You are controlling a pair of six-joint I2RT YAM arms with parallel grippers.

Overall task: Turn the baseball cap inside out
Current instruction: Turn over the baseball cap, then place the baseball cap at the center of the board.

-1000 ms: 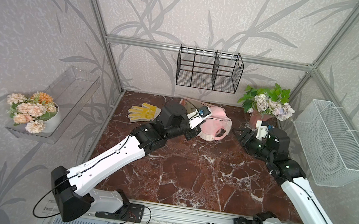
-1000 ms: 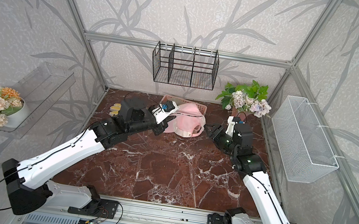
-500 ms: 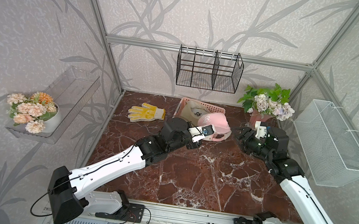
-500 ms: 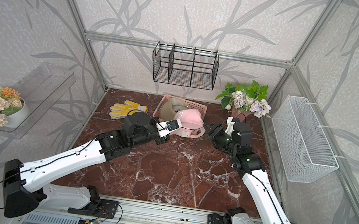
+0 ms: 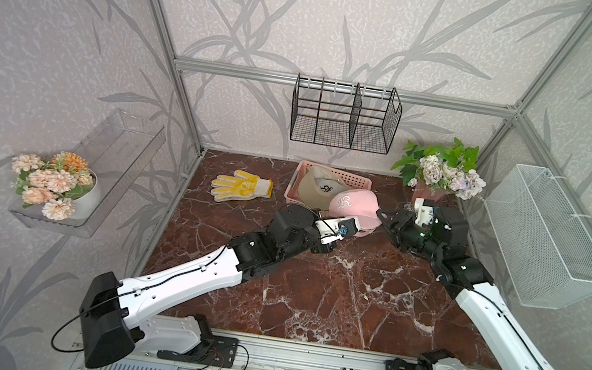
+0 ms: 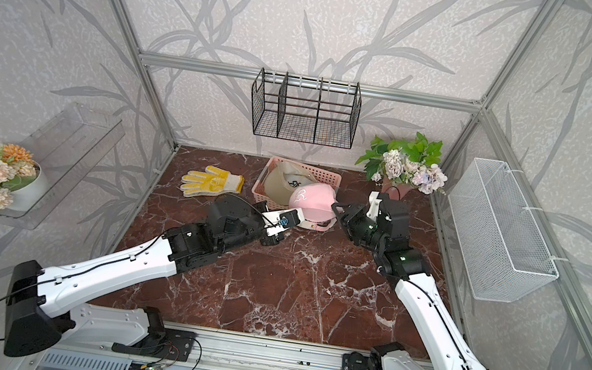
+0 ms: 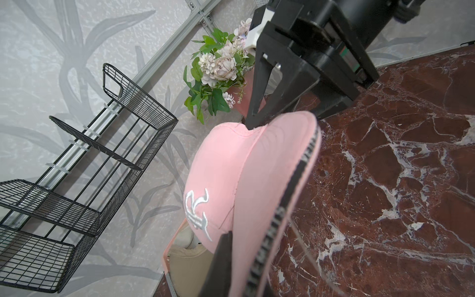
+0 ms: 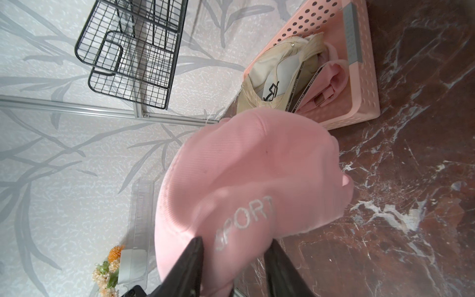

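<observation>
Overhead, a dark red marble table (image 5: 311,284) inside a grey leaf-patterned booth, two white-and-black arms reaching in from the near edge. Toward the back, a pink baseball cap (image 5: 353,204), crown up with a white embroidered letter on top, slung between both grippers and overlapping the near corner of a pink basket (image 5: 357,179); hanging well clear of the marble. On the cap's lower rim near the letter, the left gripper (image 5: 354,228), clamped fully closed on the fabric, its tips lost against the cap in both top views; from the left wrist, only one dark finger (image 7: 218,267) showing, cut off by the frame, its partner concealed behind pink cloth and a black inner band with white lettering too skewed to read. At the cap's side, the right gripper (image 5: 381,218), jaws partway apart with a bulge of crown between them; from the right wrist, just two black fingertips (image 8: 191,264) in sight, the blurred word SPORT just beyond them; firm pinch or mere contact, impossible to tell. Inside the basket, a beige cap (image 5: 315,189) and a second pink item (image 8: 331,79), half buried. Left of the basket, a yellow glove (image 5: 240,187) flat on the marble. On the back wall, a black wire rack (image 5: 343,121); in the right back corner, a potted bouquet (image 5: 443,172), pot partly hidden behind the right arm
</observation>
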